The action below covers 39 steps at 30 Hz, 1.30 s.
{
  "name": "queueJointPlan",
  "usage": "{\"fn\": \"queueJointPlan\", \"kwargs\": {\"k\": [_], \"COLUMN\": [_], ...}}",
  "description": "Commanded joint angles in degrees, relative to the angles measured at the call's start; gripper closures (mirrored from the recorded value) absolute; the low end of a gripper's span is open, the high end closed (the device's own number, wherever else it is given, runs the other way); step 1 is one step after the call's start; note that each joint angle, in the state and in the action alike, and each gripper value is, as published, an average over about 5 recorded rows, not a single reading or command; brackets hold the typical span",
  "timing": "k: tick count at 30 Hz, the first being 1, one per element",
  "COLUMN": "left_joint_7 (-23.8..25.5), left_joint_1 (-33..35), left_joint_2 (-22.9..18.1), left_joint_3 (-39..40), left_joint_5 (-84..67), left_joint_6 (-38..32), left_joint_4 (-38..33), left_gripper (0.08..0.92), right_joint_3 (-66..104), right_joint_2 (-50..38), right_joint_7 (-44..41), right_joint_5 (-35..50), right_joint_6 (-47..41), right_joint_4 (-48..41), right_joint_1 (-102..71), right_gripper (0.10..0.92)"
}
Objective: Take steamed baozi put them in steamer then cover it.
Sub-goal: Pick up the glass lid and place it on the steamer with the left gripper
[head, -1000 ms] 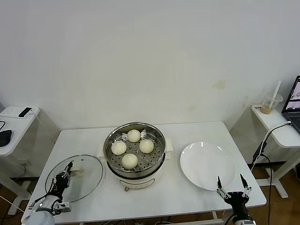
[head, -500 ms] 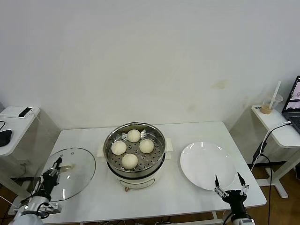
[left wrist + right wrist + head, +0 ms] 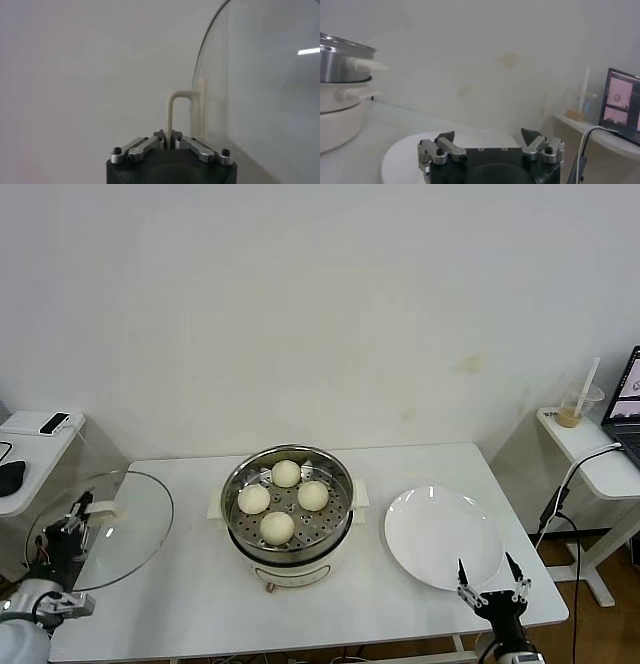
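Note:
The steel steamer point(image 3: 288, 502) stands open at the table's middle on its cream base. Four cream-white baozi point(image 3: 277, 527) lie on its perforated tray. My left gripper point(image 3: 78, 511) is shut on the cream bar handle point(image 3: 172, 112) of the glass cover point(image 3: 105, 529) and holds it tilted in the air, off the table's left edge. In the left wrist view the cover point(image 3: 260, 80) stands beside the handle. My right gripper point(image 3: 491, 580) is open and empty at the table's front right, by the white plate point(image 3: 440, 536). In the right wrist view the right gripper point(image 3: 488, 137) faces the back wall.
A small side table point(image 3: 25, 459) with a dark object stands at the far left. Another side table point(image 3: 595, 454) with a drink cup and a laptop stands at the far right. A cable hangs down beside it.
My left gripper has lifted the cover off the table and carried it up and to the left, tilting it. The right gripper has barely moved.

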Motion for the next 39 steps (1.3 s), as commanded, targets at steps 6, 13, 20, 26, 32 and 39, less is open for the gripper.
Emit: {"fn": "queueJointPlan", "kwargs": {"k": [6,13,20,26,32,39], "left_joint_7": [8.5,10.9,14.6,17.6,19.3,19.6], "left_joint_1": [-5.0,-12.8,-18.6,-22.4,-27.1,-29.3], "left_joint_2": [6.9,6.8,2.1,-3.7,-9.1,-13.4], "left_joint_3": [11.7,23.2,33.0,40.3,44.7,46.9], "left_joint_5": [-6.7,-4.2,0.2,7.0,12.5,17.2], "left_joint_6": [15.8,23.6,28.8,31.3,32.2,31.8], "left_joint_4": [-14.1,-15.8,-17.0,-15.0,-11.7,-8.8], "left_gripper": [0.852,0.852,0.852,0.852,0.852,0.852], "right_joint_3": [-0.5,-0.6,0.0,-0.6,-1.5,-1.6], "right_joint_2": [0.6,1.4,1.6,1.8,2.1,1.9], "right_joint_7": [-0.7,-0.3,-0.4,-0.6,-1.1,-1.3], "right_joint_5": [-1.8,-5.1,-6.5,-7.0,-7.2,-7.1], "right_joint_6": [-1.4,-3.7,-6.0,-7.6,-7.9,-8.0], "right_joint_4": [0.8,0.2,-0.5,-1.5,-2.6,-3.1], "right_joint_1": [0.0,1.4,3.3,5.0,6.1,6.3], "right_gripper": [0.203,0.203,0.203,0.203,0.203,0.203]}}
